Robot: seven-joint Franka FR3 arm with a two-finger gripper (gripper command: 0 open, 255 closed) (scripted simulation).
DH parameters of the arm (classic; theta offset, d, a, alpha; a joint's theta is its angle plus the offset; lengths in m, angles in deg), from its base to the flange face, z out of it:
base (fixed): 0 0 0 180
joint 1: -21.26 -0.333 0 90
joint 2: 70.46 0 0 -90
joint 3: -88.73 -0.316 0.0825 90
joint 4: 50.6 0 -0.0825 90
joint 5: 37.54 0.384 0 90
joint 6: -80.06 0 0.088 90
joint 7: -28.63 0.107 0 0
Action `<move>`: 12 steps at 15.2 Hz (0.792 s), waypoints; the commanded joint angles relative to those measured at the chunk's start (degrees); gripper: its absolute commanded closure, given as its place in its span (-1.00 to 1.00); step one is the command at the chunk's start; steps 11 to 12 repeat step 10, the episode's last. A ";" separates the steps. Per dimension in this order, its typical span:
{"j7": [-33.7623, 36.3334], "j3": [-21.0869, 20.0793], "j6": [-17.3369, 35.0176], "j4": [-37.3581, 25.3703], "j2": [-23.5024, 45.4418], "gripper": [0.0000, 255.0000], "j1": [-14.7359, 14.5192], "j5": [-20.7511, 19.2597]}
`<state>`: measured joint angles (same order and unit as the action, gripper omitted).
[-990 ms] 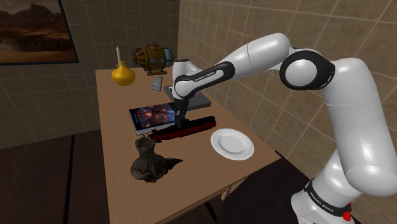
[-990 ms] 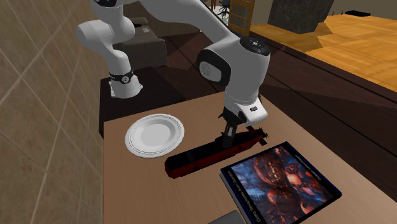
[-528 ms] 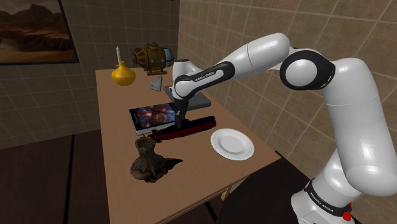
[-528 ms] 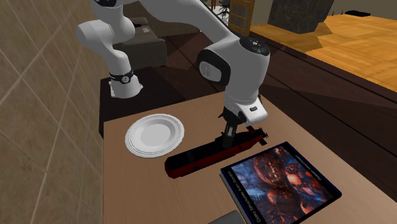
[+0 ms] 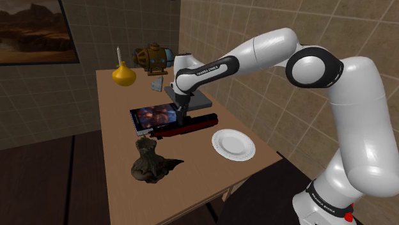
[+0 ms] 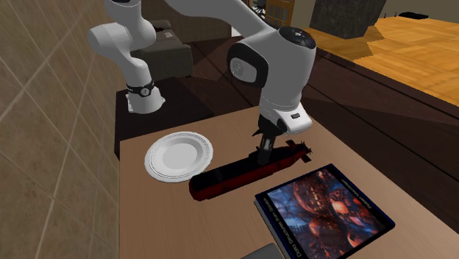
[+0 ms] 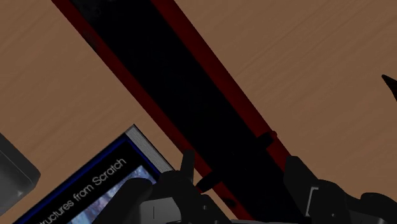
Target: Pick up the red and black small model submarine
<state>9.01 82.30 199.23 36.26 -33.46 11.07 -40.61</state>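
The model submarine is long and slim, black on top with a red hull. It hangs just above the wooden table, between a picture book and a white plate. My gripper comes down on its middle and is shut on it. In the second exterior view the gripper clasps the submarine near its tower. In the wrist view the black and red hull runs diagonally away from the gripper.
A dark figurine stands near the table's front. At the back are a yellow vase, a brass round object and a small grey piece. A grey block lies behind the book. The plate is beside the submarine.
The arm has risen a little, and the submarine has come up off the table with it, still in the shut gripper. Everything else stays put.
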 commanded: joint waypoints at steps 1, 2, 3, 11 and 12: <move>0.01 -0.07 -1.33 -0.78 -0.71 1.00 -0.02 0.07; 0.00 -0.09 -1.90 -0.98 -1.07 1.00 -0.01 0.11; -0.02 -0.12 -2.47 -1.20 -1.43 1.00 0.00 0.15; -0.08 -0.24 -5.52 -2.57 -3.12 1.00 0.05 0.33; -0.08 -0.24 -5.52 -2.57 -3.12 1.00 0.05 0.33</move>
